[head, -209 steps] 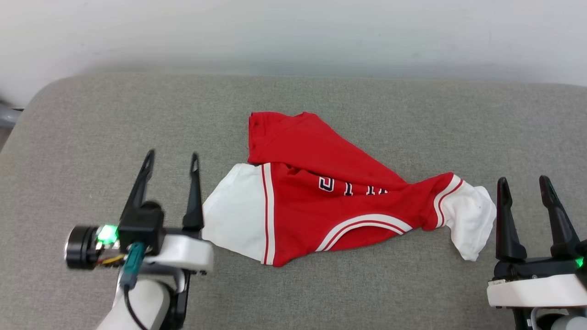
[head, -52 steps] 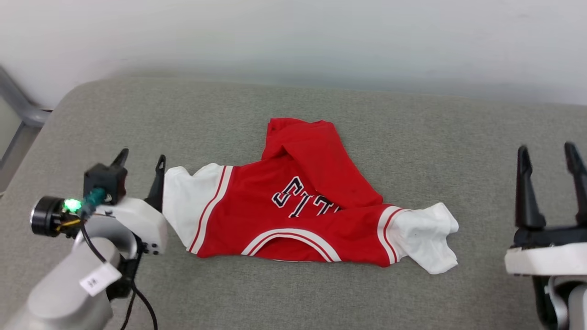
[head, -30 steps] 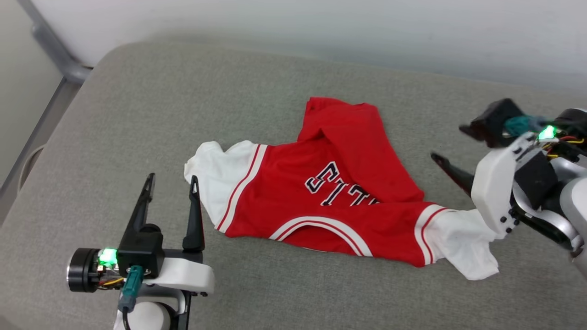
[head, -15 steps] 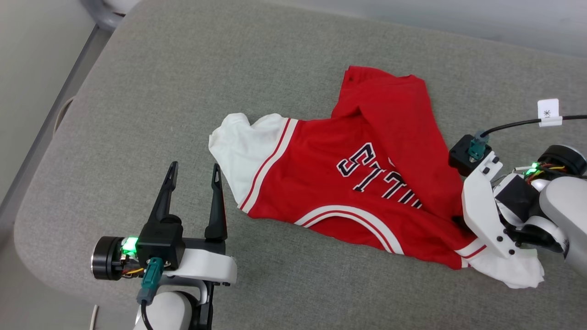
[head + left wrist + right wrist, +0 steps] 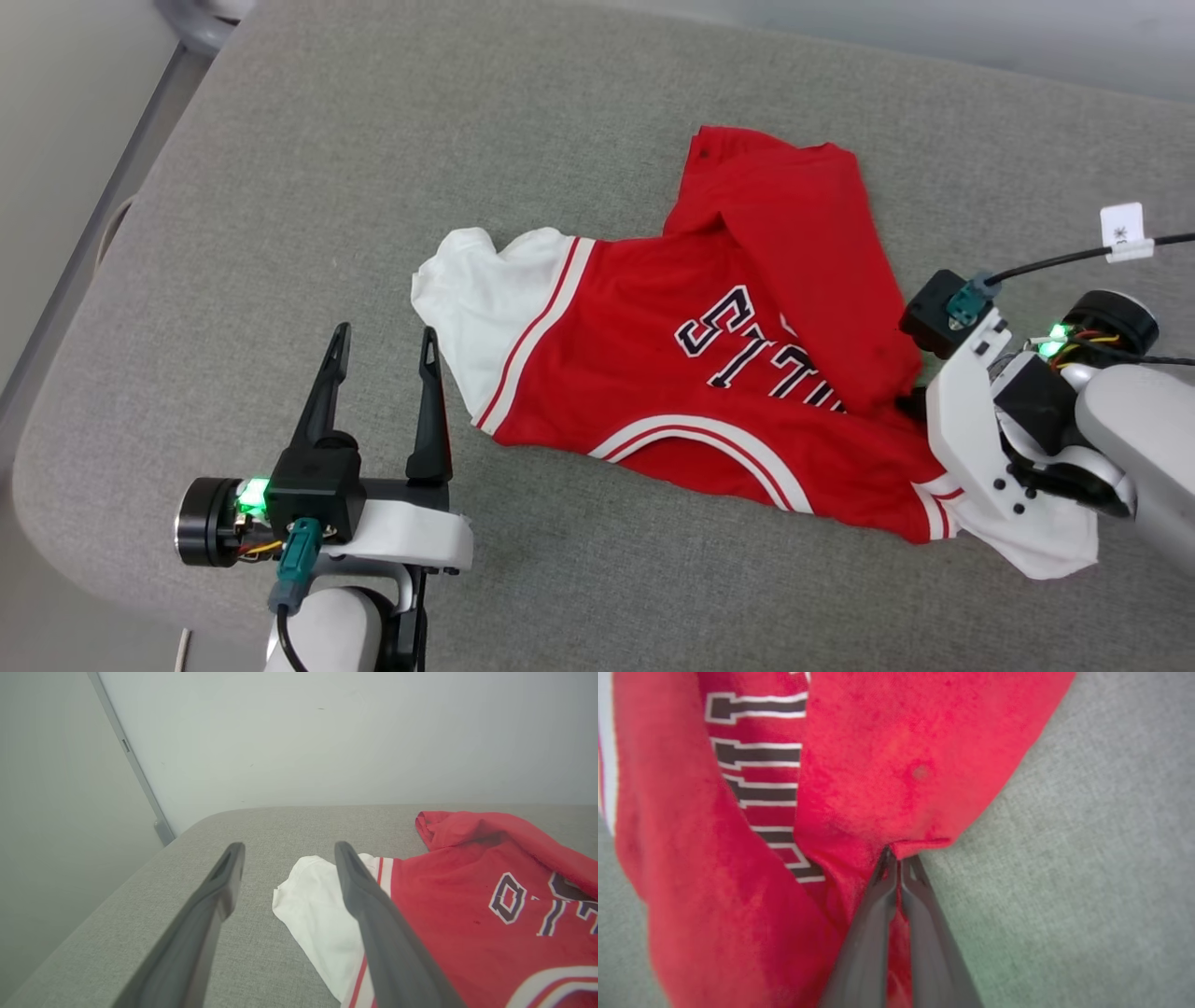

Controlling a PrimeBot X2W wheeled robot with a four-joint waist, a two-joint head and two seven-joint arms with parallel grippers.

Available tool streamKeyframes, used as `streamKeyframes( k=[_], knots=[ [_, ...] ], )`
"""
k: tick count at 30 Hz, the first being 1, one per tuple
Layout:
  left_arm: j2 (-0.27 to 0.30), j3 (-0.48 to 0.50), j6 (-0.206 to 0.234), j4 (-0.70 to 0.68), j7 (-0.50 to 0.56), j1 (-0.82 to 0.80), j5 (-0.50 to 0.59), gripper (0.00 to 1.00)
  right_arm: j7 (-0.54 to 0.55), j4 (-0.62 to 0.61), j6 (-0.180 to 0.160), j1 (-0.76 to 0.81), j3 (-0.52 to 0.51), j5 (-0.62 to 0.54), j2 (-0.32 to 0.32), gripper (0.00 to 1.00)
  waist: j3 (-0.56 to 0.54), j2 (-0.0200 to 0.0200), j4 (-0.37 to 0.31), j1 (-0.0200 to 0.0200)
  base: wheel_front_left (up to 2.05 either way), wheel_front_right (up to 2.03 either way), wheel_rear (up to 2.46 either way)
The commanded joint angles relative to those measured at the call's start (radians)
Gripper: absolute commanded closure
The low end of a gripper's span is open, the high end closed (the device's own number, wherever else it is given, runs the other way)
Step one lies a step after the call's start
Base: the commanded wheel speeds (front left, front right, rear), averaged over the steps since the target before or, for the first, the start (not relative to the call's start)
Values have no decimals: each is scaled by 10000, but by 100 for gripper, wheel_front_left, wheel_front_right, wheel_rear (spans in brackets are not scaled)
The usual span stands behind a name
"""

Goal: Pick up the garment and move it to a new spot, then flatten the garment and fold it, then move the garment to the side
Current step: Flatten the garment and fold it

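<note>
The garment [image 5: 653, 373], a red jersey with white sleeves and black lettering, lies rumpled on the grey cushion, with a red flap folded over its right half. My right gripper [image 5: 909, 405] reaches in from the right. In the right wrist view its fingers [image 5: 878, 891] are pinched together on the lower corner of that red flap [image 5: 920, 842], beside the lettering on the garment [image 5: 738, 858]. My left gripper [image 5: 383, 336] stands open just left of the white left sleeve [image 5: 476, 289], apart from it. The left wrist view has the open left gripper [image 5: 287, 849] with that sleeve [image 5: 317, 905] by its right finger.
The grey cushion [image 5: 373, 168] ends in a rounded edge at the left and near side. A metal rail [image 5: 182, 19] and pale floor lie beyond the left edge. A cable with a white tag [image 5: 1122, 226] runs to my right wrist. A pale wall [image 5: 327, 742] rises behind.
My right gripper, open half a second ago over the red flap's corner, has shut on it. The camera has shifted slightly. The left arm holds its place.
</note>
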Motion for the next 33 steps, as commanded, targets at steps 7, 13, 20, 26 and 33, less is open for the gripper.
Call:
streamKeyframes(
  k=[7,13,20,26,33],
  knots=[
    [-113,351,-171,-31,-25,428,278,0,-1976,-412,-10,202,-523,469,-318,100,-699,0,-507,-1,0,0,0],
    [-127,571,-276,-114,-25,732,391,0,-2841,-881,-12,601,-1388,610,-1014,100,-970,0,-817,-1,0,0,0],
    [-170,738,-352,-235,-25,846,494,0,-3345,-1095,-10,1038,-2915,592,-1565,100,-1006,0,-999,-1,0,0,0],
    [-278,697,-416,-398,-25,570,572,0,-2959,-799,-10,535,-4000,90,-1516,100,-560,0,-891,-1,0,0,0],
    [-456,539,-367,-519,-26,199,614,0,-2340,359,-10,-693,-4375,-966,-867,100,220,0,-424,-1,0,0,0]
  ],
)
